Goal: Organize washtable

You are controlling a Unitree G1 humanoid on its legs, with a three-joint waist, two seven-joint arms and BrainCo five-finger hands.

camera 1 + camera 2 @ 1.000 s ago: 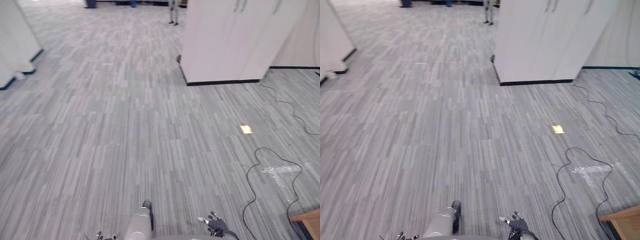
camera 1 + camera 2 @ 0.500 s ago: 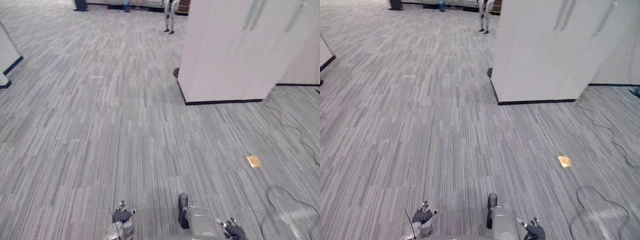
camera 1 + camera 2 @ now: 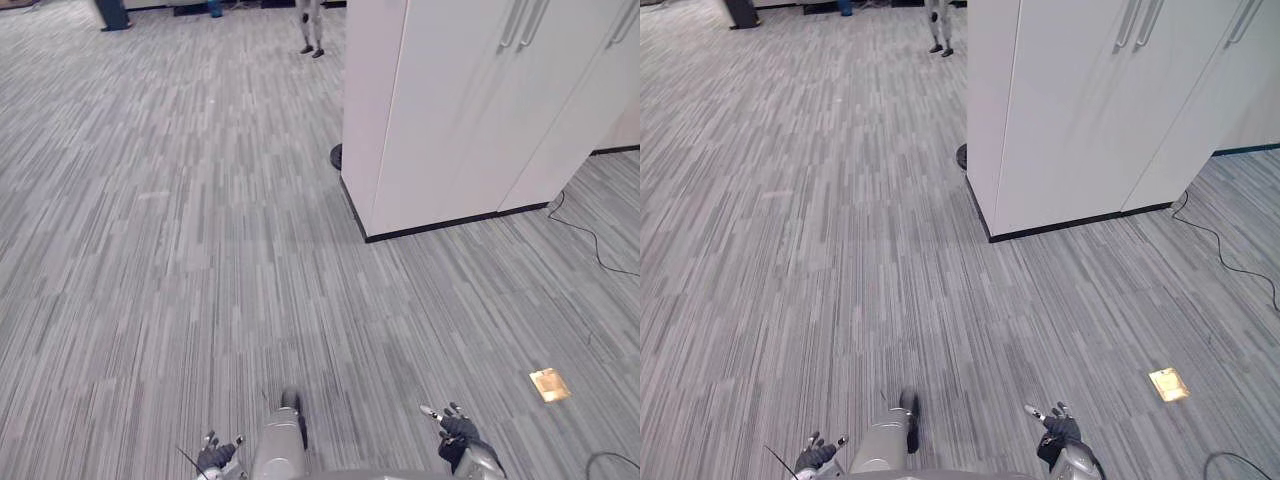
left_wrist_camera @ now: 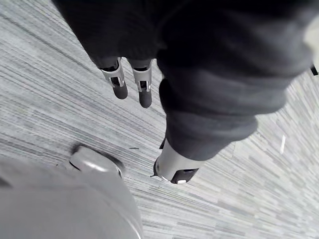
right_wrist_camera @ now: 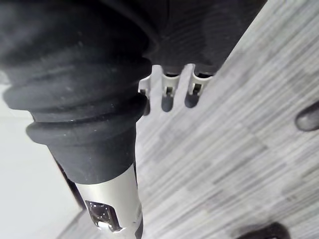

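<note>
No washtable or washing items are in sight; grey striped carpet stretches ahead. My left hand hangs low at the bottom edge, fingers relaxed and holding nothing; its fingers point at the carpet in the left wrist view. My right hand hangs at the bottom right, also relaxed and empty, with straight fingers over the floor in the right wrist view.
A tall white cabinet with a black plinth stands ahead on the right. A brass floor plate lies at the lower right. A humanoid robot's legs show far ahead. A dark bin stands at the far back left.
The camera has moved and turned: the white cabinet now looms closer and more central, and the floor plate has slid lower right. Both hands still hang empty.
</note>
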